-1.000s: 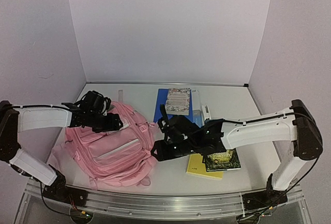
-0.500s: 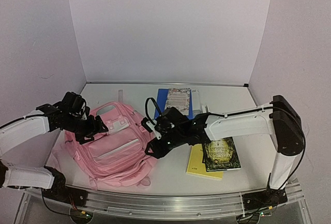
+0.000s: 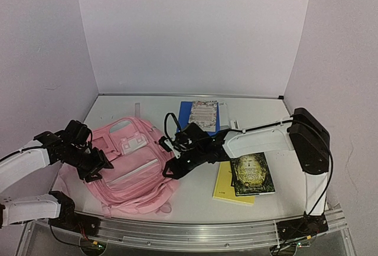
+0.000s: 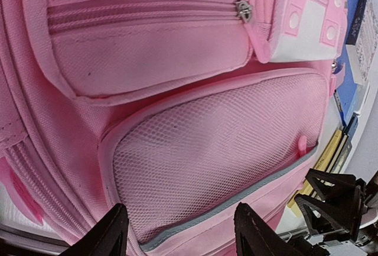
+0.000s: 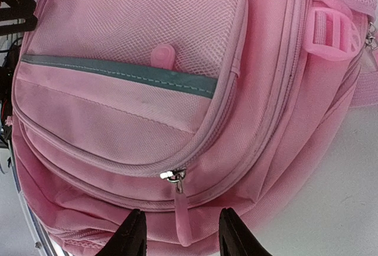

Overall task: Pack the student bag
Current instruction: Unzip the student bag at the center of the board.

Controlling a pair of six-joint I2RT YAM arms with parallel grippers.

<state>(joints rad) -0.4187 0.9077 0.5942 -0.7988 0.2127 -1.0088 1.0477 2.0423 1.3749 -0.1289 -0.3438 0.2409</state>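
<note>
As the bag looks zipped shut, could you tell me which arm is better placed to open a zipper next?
Probably the right: the right gripper is open with a zipper pull of the student bag lined up between its fingers. The left gripper, also open, faces only a mesh pocket.

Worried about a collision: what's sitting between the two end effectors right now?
The pink student bag lies flat between the left end effector and the right end effector. The top view shows nothing else in that stretch.

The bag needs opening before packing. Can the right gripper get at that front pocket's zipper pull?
Probably yes: the zipper pull lies on the fabric right between the fingers of the open right gripper, with nothing covering it.
</note>
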